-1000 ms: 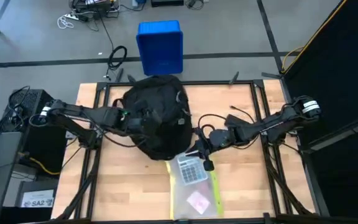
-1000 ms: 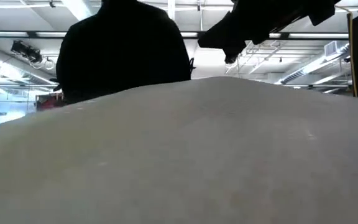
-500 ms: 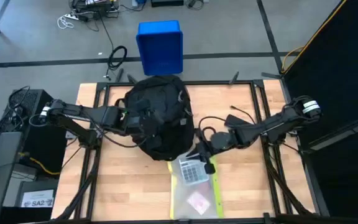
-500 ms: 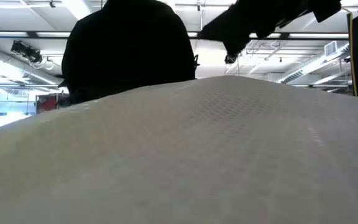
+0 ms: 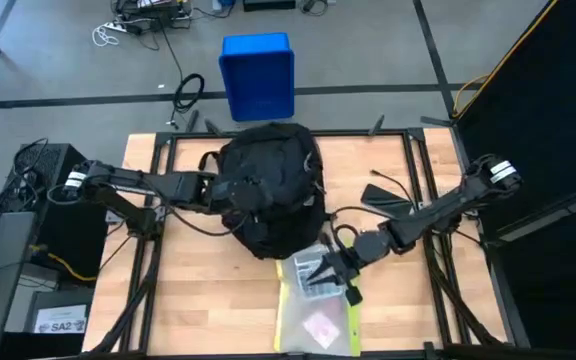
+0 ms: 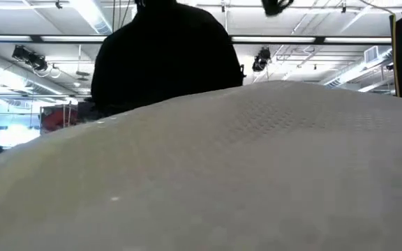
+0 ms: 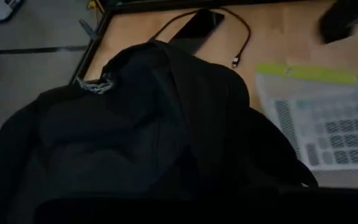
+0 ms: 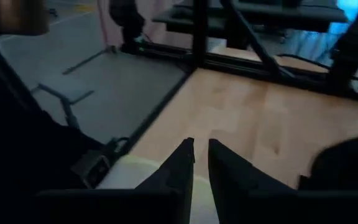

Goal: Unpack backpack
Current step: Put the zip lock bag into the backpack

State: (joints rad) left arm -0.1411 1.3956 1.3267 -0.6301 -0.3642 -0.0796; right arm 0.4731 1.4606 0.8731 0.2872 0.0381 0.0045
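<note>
The black backpack (image 5: 273, 190) stands on the table's far middle and fills the left wrist view (image 7: 135, 130); in the low view it is a dark mass (image 6: 166, 63). My left gripper (image 5: 230, 195) is at its left side, sunk in the fabric. A clear pouch (image 5: 313, 305) with a calculator (image 7: 334, 127) lies flat in front of the backpack. My right gripper (image 5: 318, 272) hovers over the pouch's far end, fingers (image 8: 188, 158) nearly together, with the pouch's pale edge (image 8: 132, 171) below them. My left gripper is shut on the backpack's left side (image 5: 240, 192), coming level from the table's left. The fabric hides the fingers, so the part and the kind of hold do not show. The backpack stands upright with its base on the table. Whether my right gripper touches the pouch, I cannot tell.
A flat black device with a cable (image 5: 383, 192) lies on the table right of the backpack. A blue bin (image 5: 258, 75) stands on the floor beyond the far edge. Bare wood shows at the near left and near right.
My left gripper has gone toward the table's right edge, and the backpack has shifted right with it. My right gripper has moved toward the near edge, from beside the backpack to over the pouch's calculator.
</note>
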